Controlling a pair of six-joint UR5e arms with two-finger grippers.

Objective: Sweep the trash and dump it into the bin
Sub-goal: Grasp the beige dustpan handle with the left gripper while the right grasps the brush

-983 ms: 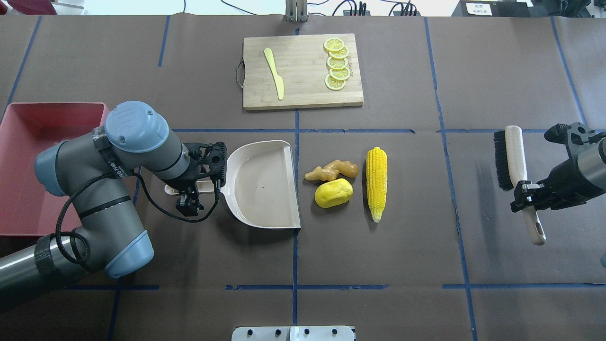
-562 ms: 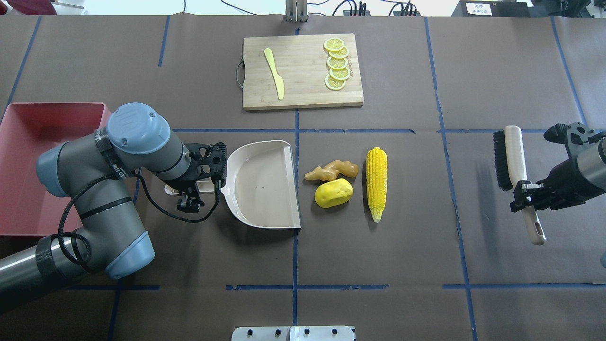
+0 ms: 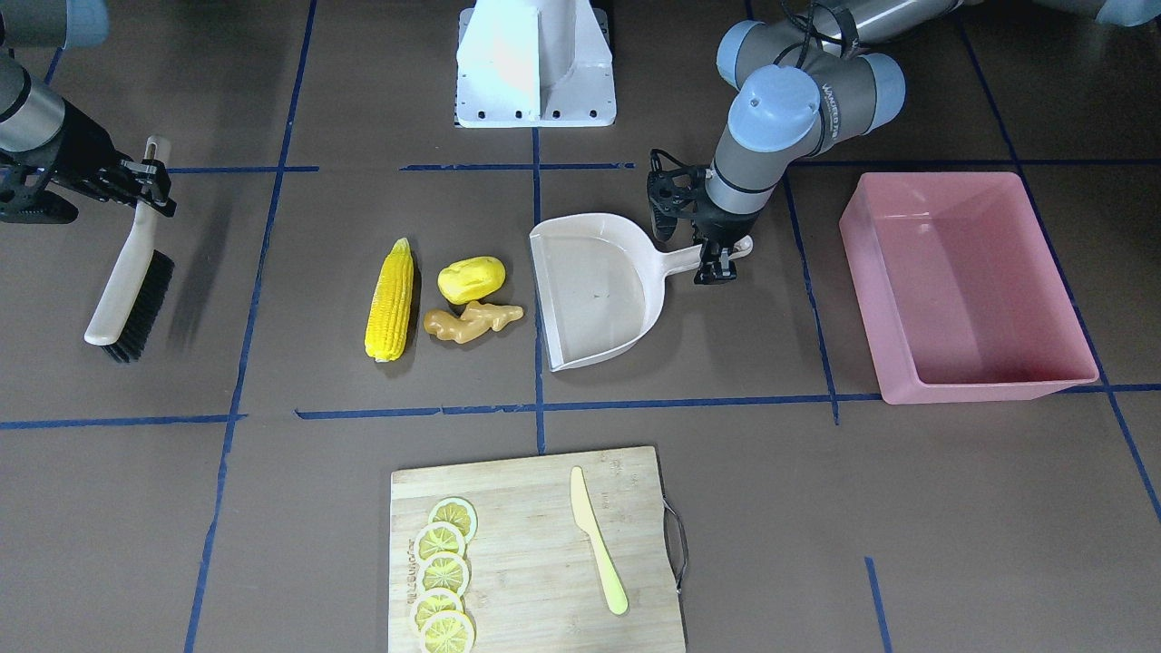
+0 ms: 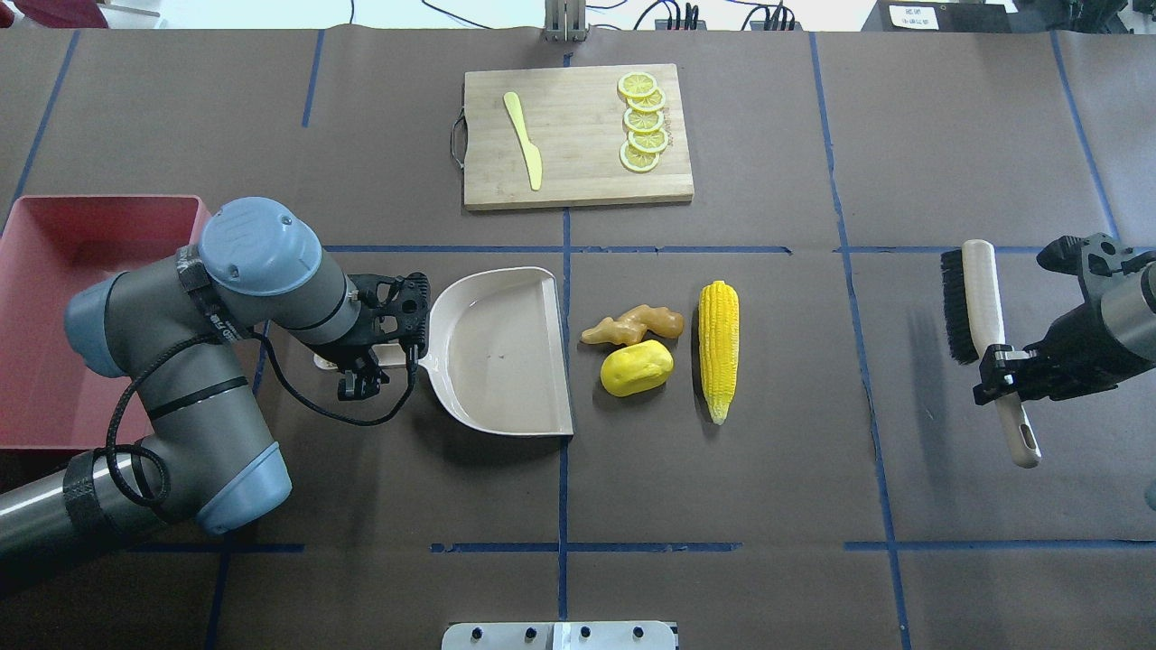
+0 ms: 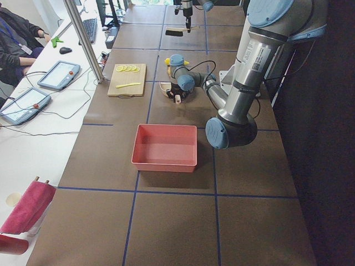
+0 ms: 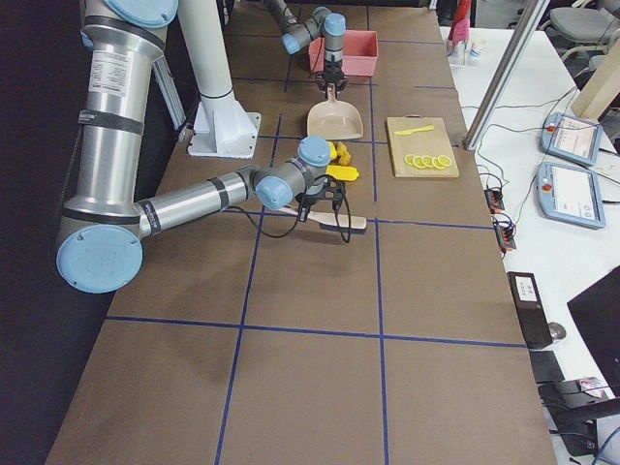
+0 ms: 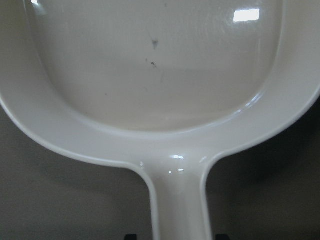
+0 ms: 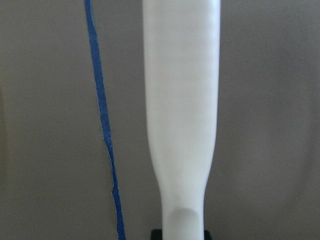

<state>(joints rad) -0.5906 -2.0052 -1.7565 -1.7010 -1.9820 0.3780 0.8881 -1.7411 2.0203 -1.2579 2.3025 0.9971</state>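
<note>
Overhead exterior view, and we open on the brown tabletop (image 4: 722, 506) with everything measured from the dustpan (image 4: 492, 352). The pink bin (image 4: 45, 316) waits well off its handle end, past the left arm, with nothing in it. The dustpan itself lies flat, its pan bare and its open lip facing the trash. The left gripper (image 4: 366, 361) is closing around its handle, and the wrist camera shows that handle running straight down between the fingers. Far out beyond the lip, past all the trash, the right gripper (image 4: 1002, 375) is clenched on the brush (image 4: 980, 298), which looks lifted off the surface with its bristles toward the dustpan. Now the trash. The corn cob (image 4: 718, 348) lies roughly parallel to the lip, the farthest of the three. The potato (image 4: 637, 368) sits just off the lip, and the ginger root (image 4: 632, 325) is right beside it. By my reading, the sweep hasn't started. The brush should come down behind the corn, on the side away from the dustpan, bristles on the tabletop and parallel to the cob. Then one steady push gathers all three. The left gripper should pin the lip down hard, because the potato and corn could roll and the ginger could snag on the edge.
</note>
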